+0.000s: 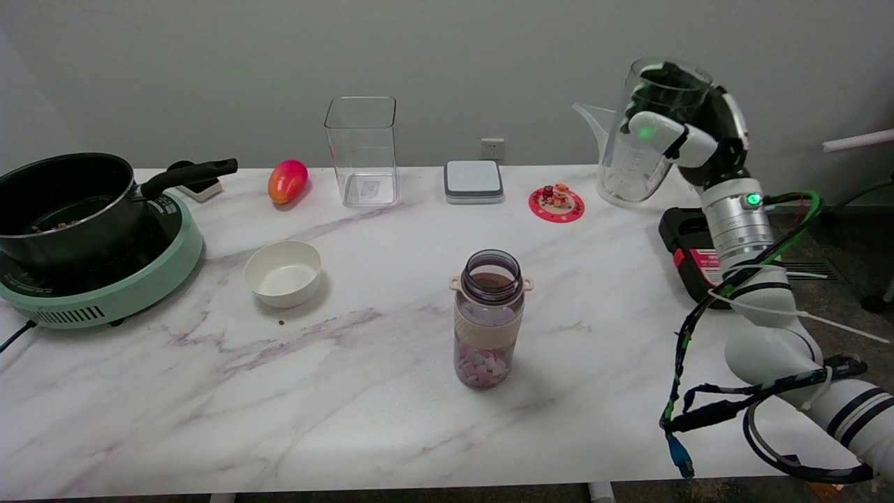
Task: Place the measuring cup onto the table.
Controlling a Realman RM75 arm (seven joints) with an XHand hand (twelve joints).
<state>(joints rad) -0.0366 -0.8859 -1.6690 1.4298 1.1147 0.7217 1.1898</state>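
My right hand (688, 133) grips a clear measuring cup (639, 150) from its right side, fingers wrapped around the upper wall. The cup is upright, slightly tilted, at the back right of the marble table (349, 363). Its base is low, near the tabletop; I cannot tell whether it touches. Right behind it stands a translucent white jug, of which only the spout (590, 115) shows clearly.
A black device (688, 244) lies just in front of the hand. A red coaster with a figurine (556, 202) sits left of the cup. Further left are a grey box (473, 181), a clear square container (362, 150), a candy bottle (487, 318), a white bowl (283, 272) and a pot (66, 206).
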